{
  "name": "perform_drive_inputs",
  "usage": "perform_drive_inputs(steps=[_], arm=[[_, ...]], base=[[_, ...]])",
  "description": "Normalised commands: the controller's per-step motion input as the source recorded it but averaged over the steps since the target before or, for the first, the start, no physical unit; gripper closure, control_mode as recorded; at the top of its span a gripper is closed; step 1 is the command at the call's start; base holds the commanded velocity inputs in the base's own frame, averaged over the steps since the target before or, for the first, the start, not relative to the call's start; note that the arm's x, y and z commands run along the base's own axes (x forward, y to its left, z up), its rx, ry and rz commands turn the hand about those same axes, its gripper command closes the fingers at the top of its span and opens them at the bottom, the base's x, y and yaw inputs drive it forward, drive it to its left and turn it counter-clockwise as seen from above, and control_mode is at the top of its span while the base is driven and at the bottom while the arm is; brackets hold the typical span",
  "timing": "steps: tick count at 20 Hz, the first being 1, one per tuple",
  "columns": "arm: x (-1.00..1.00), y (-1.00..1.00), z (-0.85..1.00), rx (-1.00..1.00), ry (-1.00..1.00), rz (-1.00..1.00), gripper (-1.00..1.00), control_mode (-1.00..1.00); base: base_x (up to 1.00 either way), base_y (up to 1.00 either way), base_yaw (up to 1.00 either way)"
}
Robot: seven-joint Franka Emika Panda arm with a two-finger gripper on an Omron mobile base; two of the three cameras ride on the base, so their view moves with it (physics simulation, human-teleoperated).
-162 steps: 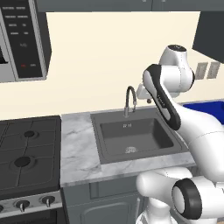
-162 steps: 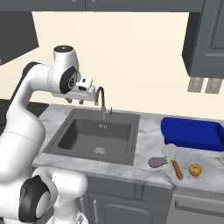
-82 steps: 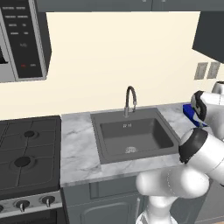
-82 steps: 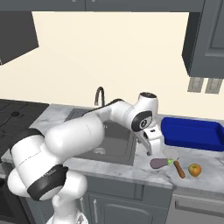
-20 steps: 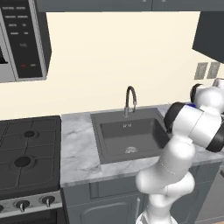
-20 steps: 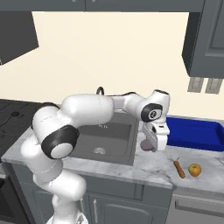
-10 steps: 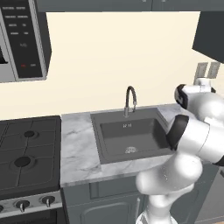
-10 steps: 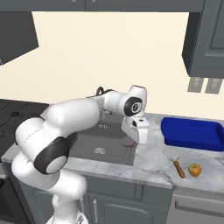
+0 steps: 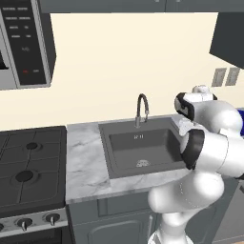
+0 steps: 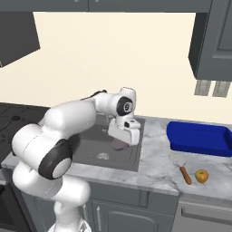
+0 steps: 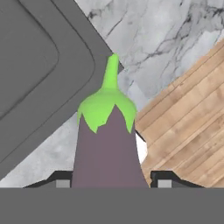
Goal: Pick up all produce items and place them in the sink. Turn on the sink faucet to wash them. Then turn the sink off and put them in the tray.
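My gripper (image 10: 120, 138) is shut on the small dark purple eggplant (image 10: 119, 145), holding it over the right edge of the dark grey sink (image 10: 86, 149). In the hand view the eggplant (image 11: 107, 148) sticks out between the fingertips (image 11: 61, 181) with its green stem pointing away, above the sink's rim (image 11: 65, 109) and the marble counter (image 11: 153, 39). The round yellow fruit (image 10: 201, 175) lies on the counter at the right. Behind it sits the blue tray (image 10: 199, 138). The dark gooseneck faucet (image 9: 141, 107) stands behind the basin (image 9: 138, 147).
An orange-handled utensil (image 10: 185, 173) lies on the counter just left of the yellow fruit. A gas stove (image 9: 26, 162) is left of the sink. The wooden floor (image 11: 188, 109) shows beyond the counter's front edge. Cabinets hang overhead.
The arm has swung left with the eggplant, from the counter beside the tray to the sink's right edge. The yellow fruit and tray have stayed put.
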Motion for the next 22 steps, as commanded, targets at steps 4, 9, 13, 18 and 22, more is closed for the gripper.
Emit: perform_drive_inputs(steps=[4,9,13,18,22], arm=[[0.34,0.39,-0.04,0.15,0.08,0.19,1.00,-1.00],[0.33,0.25,-0.14,0.18,0.02,0.17,1.00,-1.00],[0.28,0.12,-0.29,0.18,0.00,0.14,1.00,-1.00],[0.24,0.11,-0.34,0.16,-0.01,0.15,1.00,-1.00],[0.27,0.19,-0.26,0.16,-0.10,0.15,1.00,-1.00]], base=[[0.00,0.00,0.00],[0.00,0.00,0.00],[0.00,0.00,0.00],[0.00,0.00,0.00],[0.00,0.00,0.00]])
